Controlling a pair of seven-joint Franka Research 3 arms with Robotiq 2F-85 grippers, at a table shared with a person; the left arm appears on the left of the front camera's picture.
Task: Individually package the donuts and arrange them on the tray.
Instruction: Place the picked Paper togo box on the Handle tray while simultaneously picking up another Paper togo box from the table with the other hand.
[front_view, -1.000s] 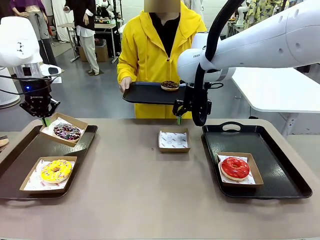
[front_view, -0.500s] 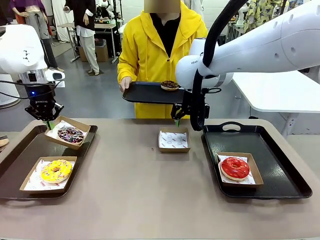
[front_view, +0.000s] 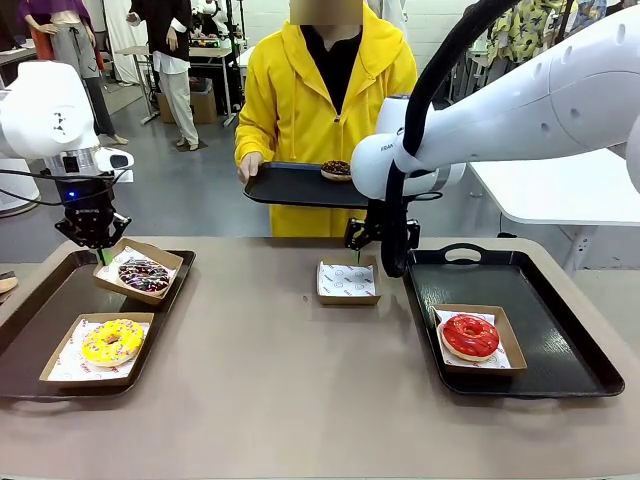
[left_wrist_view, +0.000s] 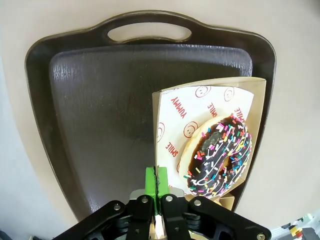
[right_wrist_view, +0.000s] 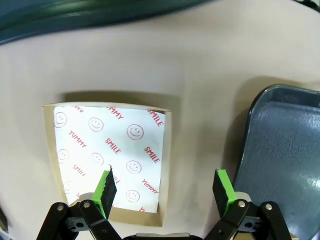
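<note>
Donuts lie in four places. A chocolate donut (left_wrist_view: 220, 157) with coloured sprinkles lies in a brown box (left_wrist_view: 258, 105). The left claw (left_wrist_view: 156, 176) has its pads closed tight on the box's near wall. The donut lies just ahead of the fingers and off to one side, over the handle end of the left tray (left_wrist_view: 100, 110). The box's paper liner (left_wrist_view: 172, 120) is printed in red with "YUMMY", "SMILE" and smiley faces.

In the front view a yellow donut (front_view: 112, 341) lies in its own box on that tray, nearer the robot than the left claw.

The right claw (right_wrist_view: 165, 185) hangs wide open with nothing in it, above an empty box (right_wrist_view: 166, 150) on the desk (right_wrist_view: 200, 65). This box's liner carries the same print. A red donut (front_view: 470, 336) is boxed on the right tray (front_view: 560, 340), off to this claw's outer side. Beyond the claw a person (front_view: 300, 100) holds a black tray (front_view: 285, 187) bearing a second chocolate donut (front_view: 337, 169). The right arm (front_view: 520, 90) shows the letters "FRAN".
</note>
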